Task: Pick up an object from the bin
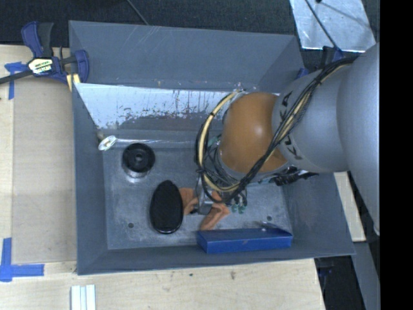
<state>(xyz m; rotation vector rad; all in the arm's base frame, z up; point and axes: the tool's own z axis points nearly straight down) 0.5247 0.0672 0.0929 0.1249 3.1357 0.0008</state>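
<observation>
Bin [87, 192] contents: black oval pod [166, 206] mid-floor, black round cap [137, 158] nearer the far-left corner, blue flat box [244, 241] along the near wall, small white bit [106, 143] in the far-left corner. Gripper [208, 206] low beside the pod, over an orange piece [213, 219]. Apart or together: can't tell.

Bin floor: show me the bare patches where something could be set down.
Bare floor lies left of the black oval object, toward the left wall, and between the round black cap and the arm, below the far wall. Crowded: the gripper, the orange piece and the blue box bunch beside the oval.
</observation>
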